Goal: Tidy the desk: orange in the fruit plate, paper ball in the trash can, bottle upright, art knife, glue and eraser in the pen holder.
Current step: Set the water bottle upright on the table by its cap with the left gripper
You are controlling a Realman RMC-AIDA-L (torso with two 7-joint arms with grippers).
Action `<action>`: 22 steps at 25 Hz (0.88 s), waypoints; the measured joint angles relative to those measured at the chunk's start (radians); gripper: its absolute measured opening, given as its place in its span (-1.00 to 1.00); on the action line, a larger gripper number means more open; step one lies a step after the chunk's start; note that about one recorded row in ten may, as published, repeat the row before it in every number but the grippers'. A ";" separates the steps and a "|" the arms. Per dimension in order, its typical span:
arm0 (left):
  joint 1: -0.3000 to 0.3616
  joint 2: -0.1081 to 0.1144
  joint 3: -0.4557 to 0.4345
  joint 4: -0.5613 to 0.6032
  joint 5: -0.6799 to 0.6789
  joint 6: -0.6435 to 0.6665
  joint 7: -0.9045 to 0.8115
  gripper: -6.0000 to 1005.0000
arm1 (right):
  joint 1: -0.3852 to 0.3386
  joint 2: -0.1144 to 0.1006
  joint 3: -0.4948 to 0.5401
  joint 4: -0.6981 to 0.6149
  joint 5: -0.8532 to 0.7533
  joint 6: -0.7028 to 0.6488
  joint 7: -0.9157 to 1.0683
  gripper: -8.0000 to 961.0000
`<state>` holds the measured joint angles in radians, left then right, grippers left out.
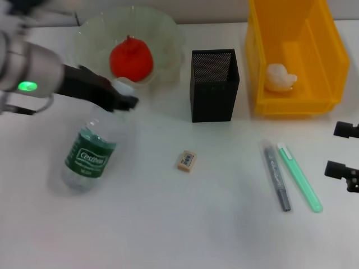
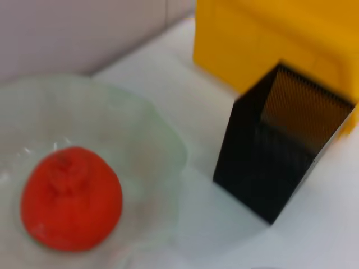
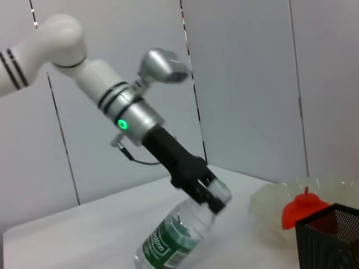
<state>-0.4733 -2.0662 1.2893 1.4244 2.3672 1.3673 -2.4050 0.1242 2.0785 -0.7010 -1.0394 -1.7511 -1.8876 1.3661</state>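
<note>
left hand (image 1: 124, 96) reaches forward, fingers clamped; right hand (image 1: 343, 150) is held up higher at the side.

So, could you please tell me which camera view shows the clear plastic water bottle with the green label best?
The right wrist view: the clear green-labelled bottle shows tilted, its cap in the left gripper. The head view foreshortens it; the left wrist view misses it.

Your white desk (image 1: 168, 224) carries the fruit plate (image 1: 168, 33), pen holder (image 1: 214, 95), trash can (image 1: 297, 103), bottle (image 1: 88, 154) (tilted), eraser (image 1: 186, 160), a grey pen (image 1: 277, 176) and a green knife (image 1: 300, 176).
</note>
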 joint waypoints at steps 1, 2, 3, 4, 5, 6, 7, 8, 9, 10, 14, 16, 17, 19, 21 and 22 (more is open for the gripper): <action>0.000 0.000 0.000 0.000 0.000 0.000 0.000 -0.11 | 0.000 0.000 0.000 0.000 0.000 0.000 0.000 0.67; 0.028 0.000 -0.044 0.026 -0.040 0.017 0.024 -0.11 | 0.006 0.000 0.001 0.004 0.000 -0.001 0.001 0.67; 0.048 0.001 -0.078 0.044 -0.071 0.027 0.040 -0.11 | 0.010 0.000 0.001 0.006 0.000 -0.001 0.002 0.67; 0.069 0.001 -0.119 0.056 -0.104 0.037 0.059 -0.11 | 0.014 0.000 0.002 0.008 0.000 -0.001 0.002 0.67; 0.101 0.002 -0.190 0.060 -0.164 0.053 0.098 -0.11 | 0.019 0.000 0.002 0.012 0.000 0.000 0.003 0.67; 0.101 0.002 -0.190 0.060 -0.164 0.053 0.098 -0.11 | 0.024 0.000 0.002 0.018 0.000 0.002 0.003 0.67; 0.115 0.002 -0.234 0.054 -0.203 0.063 0.127 -0.11 | 0.029 0.000 0.002 0.023 0.000 0.003 0.004 0.67; 0.128 0.002 -0.265 0.045 -0.239 0.071 0.154 -0.11 | 0.034 0.000 0.002 0.026 0.000 0.003 0.004 0.67; 0.135 0.002 -0.281 0.039 -0.261 0.078 0.171 -0.11 | 0.038 0.000 0.002 0.028 0.000 0.003 0.004 0.67; 0.147 0.002 -0.295 0.023 -0.298 0.084 0.200 -0.10 | 0.046 0.000 0.002 0.030 0.000 0.003 0.005 0.67; 0.176 -0.002 -0.299 -0.039 -0.407 0.081 0.314 -0.09 | 0.059 0.001 0.001 0.035 0.000 -0.001 0.009 0.67; 0.180 -0.003 -0.297 -0.064 -0.439 0.078 0.349 -0.09 | 0.068 0.001 -0.003 0.042 0.000 -0.003 0.016 0.67; 0.181 -0.003 -0.299 -0.128 -0.499 0.075 0.429 -0.08 | 0.072 0.001 -0.004 0.044 0.000 -0.004 0.017 0.67; 0.180 -0.003 -0.306 -0.167 -0.534 0.071 0.481 -0.08 | 0.075 0.001 -0.006 0.046 0.000 -0.005 0.017 0.67; 0.180 -0.002 -0.324 -0.214 -0.582 0.065 0.549 -0.07 | 0.076 0.001 -0.008 0.047 0.000 -0.006 0.017 0.67; 0.178 -0.001 -0.337 -0.233 -0.599 0.063 0.580 -0.07 | 0.077 0.001 -0.008 0.048 0.000 -0.006 0.018 0.66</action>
<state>-0.2949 -2.0673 0.9527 1.1910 1.7686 1.4306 -1.8250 0.2014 2.0791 -0.7092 -0.9911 -1.7511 -1.8936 1.3837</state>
